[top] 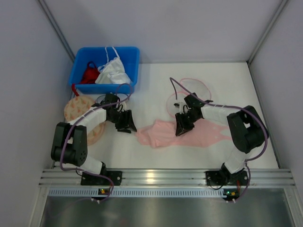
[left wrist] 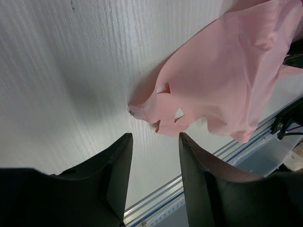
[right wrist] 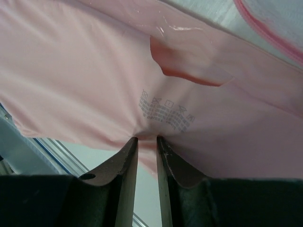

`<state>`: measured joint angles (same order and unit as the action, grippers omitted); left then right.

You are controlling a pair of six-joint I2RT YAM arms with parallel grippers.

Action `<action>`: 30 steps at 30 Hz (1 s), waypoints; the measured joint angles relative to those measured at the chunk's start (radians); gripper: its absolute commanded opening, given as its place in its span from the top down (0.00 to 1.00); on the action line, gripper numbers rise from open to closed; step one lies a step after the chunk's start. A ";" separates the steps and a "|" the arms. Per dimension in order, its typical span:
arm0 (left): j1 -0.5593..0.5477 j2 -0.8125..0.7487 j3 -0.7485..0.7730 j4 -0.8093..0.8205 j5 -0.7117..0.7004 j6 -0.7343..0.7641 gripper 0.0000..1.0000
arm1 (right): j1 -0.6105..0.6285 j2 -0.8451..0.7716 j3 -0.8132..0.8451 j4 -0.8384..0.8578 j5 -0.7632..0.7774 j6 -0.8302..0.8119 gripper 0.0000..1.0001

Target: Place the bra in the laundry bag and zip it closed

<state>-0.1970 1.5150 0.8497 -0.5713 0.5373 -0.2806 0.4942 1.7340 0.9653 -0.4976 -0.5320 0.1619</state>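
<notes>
The pale pink bra (top: 163, 135) lies spread flat at the middle of the table. My right gripper (top: 182, 126) is down on its middle. In the right wrist view the narrow jaws (right wrist: 147, 138) are opening slightly over a pucker of the bra (right wrist: 94, 80) just below its printed care label. The white mesh laundry bag (top: 191, 91) with thin pink rims lies just behind the right gripper, and its rim (right wrist: 265, 29) shows at that view's top right. My left gripper (top: 127, 124) hangs left of the bra, open (left wrist: 154, 136) with nothing between its fingers, the bra's edge (left wrist: 222, 71) just ahead.
A blue bin (top: 78, 71) at the back left holds a red garment (top: 89, 74) and a white one (top: 112, 71). A beige patterned round pouch (top: 78, 109) lies under the left arm. An aluminium rail (top: 165, 177) runs along the near edge. Walls enclose the left, right and back.
</notes>
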 measured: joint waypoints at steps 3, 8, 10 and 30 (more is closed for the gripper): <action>0.000 0.005 0.002 -0.027 -0.002 0.000 0.46 | -0.007 -0.026 -0.008 0.005 0.005 0.000 0.75; -0.001 0.057 0.002 -0.035 0.003 -0.016 0.46 | -0.006 -0.031 -0.008 0.011 0.002 0.000 0.76; -0.004 0.084 0.002 -0.033 0.007 -0.027 0.48 | -0.006 -0.030 -0.008 0.011 -0.001 0.000 0.76; 0.071 0.063 0.145 -0.082 0.261 0.095 1.00 | 0.054 0.005 0.001 0.080 -0.019 0.007 0.73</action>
<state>-0.1257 1.5780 0.9951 -0.6529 0.7982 -0.1860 0.5484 1.7393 0.9665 -0.4175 -0.5510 0.1692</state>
